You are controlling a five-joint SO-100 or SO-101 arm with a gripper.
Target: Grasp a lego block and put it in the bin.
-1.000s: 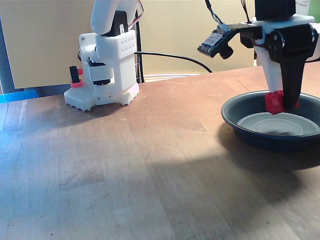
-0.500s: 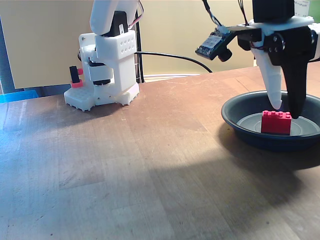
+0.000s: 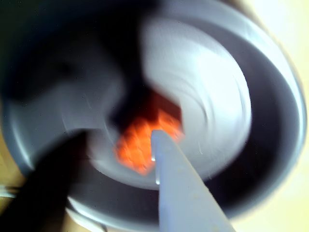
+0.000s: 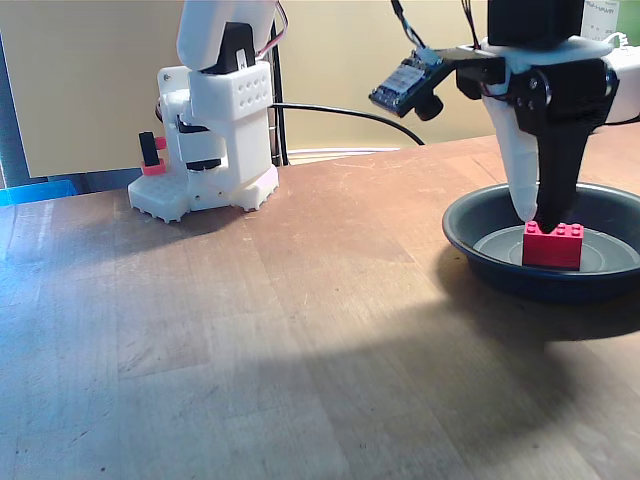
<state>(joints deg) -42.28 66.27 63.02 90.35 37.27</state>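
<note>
Released lego block (image 4: 553, 244) lies in bin (image 4: 470, 240); fingers (image 4: 524, 205) narrowed, empty above.

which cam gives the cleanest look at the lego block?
Fixed view. The block is sharp there, red, studs up, resting in the bin just below the gripper. The wrist view is motion-blurred: the block is an orange-red smear partly hidden behind a pale finger.

Hobby workbench: wooden tabletop (image 4: 250, 330), 3D-printed arm base (image 4: 210, 140), loose cable (image 4: 350, 112).
</note>
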